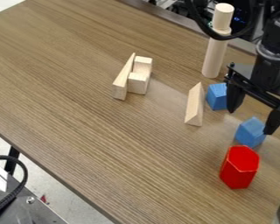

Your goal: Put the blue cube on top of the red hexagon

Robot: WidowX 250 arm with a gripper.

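The red hexagon (pixel 238 173) is standing upright on the table (pixel 107 144), near the right side of the view. Its six-sided face points up, and its long axis is vertical. Just behind it is the near blue cube (pixel 249 133) — one corner edge is turned towards the camera. The black gripper (pixel 251 118) hangs above this cube, its two fingers well apart, pointing down. The far blue cube (pixel 216 96) sits beside the wooden wedge (pixel 194 105) — the wedge's long axis runs from back to front.
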